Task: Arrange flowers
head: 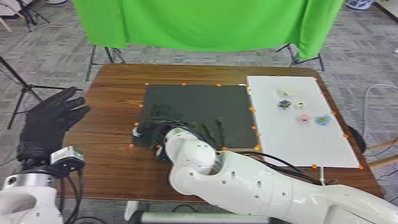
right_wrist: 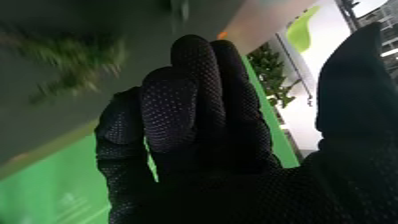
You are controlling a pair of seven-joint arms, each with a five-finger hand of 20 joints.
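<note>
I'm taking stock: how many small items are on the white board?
5: a pale item farthest off; nearer, a dark item, with a cream item to its right; nearest, a pink item, with a blue item to its right. None seems hidden.

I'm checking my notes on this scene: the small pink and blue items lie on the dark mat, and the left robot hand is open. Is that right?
Not the dark mat: in the head view, the pink item and blue item lie on the white sheet. The left robot hand is nearly closed, not open.
</note>
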